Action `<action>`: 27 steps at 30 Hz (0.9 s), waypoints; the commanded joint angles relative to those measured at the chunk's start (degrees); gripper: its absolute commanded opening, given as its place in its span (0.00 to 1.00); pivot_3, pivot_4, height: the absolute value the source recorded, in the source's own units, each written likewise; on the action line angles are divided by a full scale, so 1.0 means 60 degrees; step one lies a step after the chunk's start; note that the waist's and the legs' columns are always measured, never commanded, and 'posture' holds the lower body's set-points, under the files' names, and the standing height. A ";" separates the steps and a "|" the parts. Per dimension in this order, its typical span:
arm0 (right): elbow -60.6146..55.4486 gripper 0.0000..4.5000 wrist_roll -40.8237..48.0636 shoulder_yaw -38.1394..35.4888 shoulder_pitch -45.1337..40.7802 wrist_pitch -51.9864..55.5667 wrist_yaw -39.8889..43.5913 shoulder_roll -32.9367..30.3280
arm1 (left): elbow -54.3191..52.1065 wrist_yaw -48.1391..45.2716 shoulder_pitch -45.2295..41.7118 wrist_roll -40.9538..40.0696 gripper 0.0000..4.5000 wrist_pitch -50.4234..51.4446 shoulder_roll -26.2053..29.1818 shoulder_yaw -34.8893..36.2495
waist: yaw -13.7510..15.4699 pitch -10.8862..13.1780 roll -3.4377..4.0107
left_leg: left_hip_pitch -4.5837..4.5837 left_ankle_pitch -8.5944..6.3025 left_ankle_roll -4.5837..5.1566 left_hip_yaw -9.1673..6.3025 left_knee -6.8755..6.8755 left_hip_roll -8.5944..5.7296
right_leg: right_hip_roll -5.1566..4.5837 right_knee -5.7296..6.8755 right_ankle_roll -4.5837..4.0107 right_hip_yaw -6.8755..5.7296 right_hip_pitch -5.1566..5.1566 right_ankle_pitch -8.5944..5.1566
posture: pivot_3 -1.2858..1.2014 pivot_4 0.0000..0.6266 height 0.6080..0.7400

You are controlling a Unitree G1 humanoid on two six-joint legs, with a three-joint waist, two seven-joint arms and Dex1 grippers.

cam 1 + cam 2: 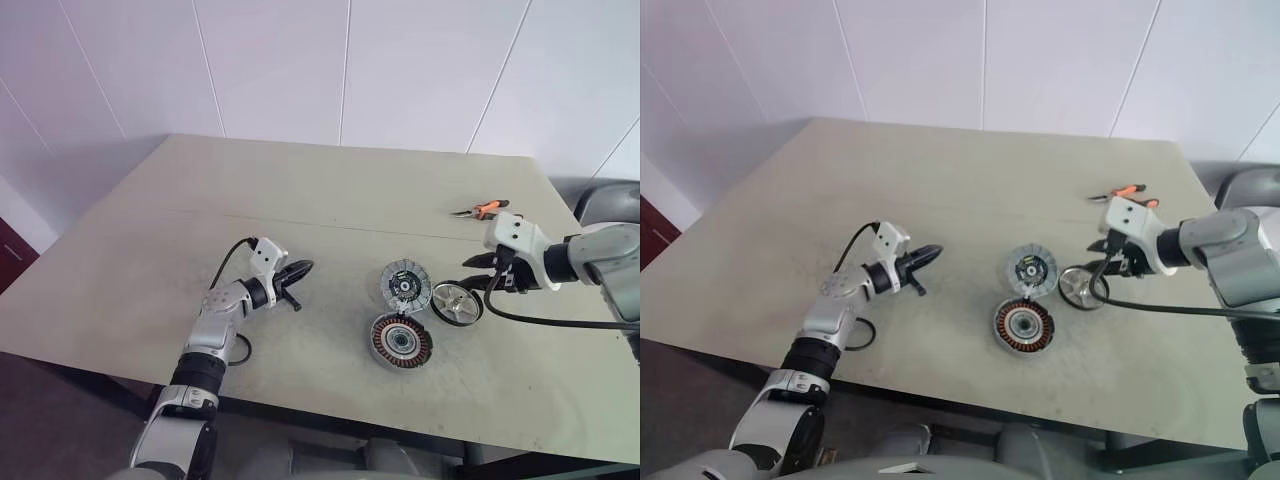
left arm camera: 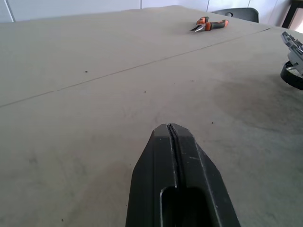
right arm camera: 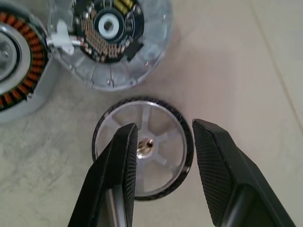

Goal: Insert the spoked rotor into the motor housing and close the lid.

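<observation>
Right claw straddles spoked rotor; pliers lie beyond.

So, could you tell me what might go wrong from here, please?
1. The right tool hangs open over the spoked rotor, one finger above the hub; closing there may pinch spokes and tip it.
2. The rotor lies close beside the lid and motor housing, so a slipped grasp could knock them.

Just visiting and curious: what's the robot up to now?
Right gripper open above spoked rotor. Left gripper shut, empty. Motor housing, lid alongside. Nothing blocking.
</observation>
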 commanded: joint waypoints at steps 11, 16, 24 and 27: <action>0.1915 0.43 -0.2084 0.0895 -0.1344 -0.1498 -0.0855 0.0618 | -0.0782 0.0331 0.0157 -0.0209 0.00 0.0039 0.0035 -0.0088 | 0.0000 -0.0001 0.0004 | 0.0003 0.0001 -0.0001 0.0005 -0.0003 0.0001 | 0.0002 0.0002 0.0000 0.0002 -0.0002 0.0000 | 0.52 0.00 1.00; 0.1992 0.43 -0.2056 0.0981 -0.1003 -0.1335 -0.0671 0.0813 | -0.0723 0.0379 0.0121 -0.0214 0.00 0.0006 0.0033 -0.0079 | 0.0005 -0.0001 0.0003 | 0.0000 0.0000 -0.0001 0.0002 -0.0003 -0.0002 | -0.0001 -0.0001 -0.0001 0.0002 -0.0003 0.0000 | 0.52 0.00 1.00; 0.2371 0.43 -0.2444 0.1161 -0.0504 -0.1233 -0.1058 0.1290 | -0.0589 0.0345 0.0040 -0.0232 0.00 -0.0054 0.0046 -0.0064 | -0.0020 -0.0003 0.0003 | 0.0008 0.0000 -0.0001 0.0006 -0.0003 -0.0001 | 0.0000 0.0002 -0.0001 0.0004 -0.0001 0.0000 | 0.52 0.00 1.00; 0.2470 0.39 -0.2467 0.1211 -0.0247 -0.1159 -0.1079 0.1415 | -0.0552 0.0340 0.0043 -0.0229 0.00 -0.0071 0.0048 -0.0068 | -0.0004 -0.0009 -0.0006 | 0.0018 0.0000 -0.0001 0.0005 -0.0001 0.0001 | 0.0004 0.0003 -0.0001 0.0003 0.0012 0.0000 | 0.52 0.00 1.00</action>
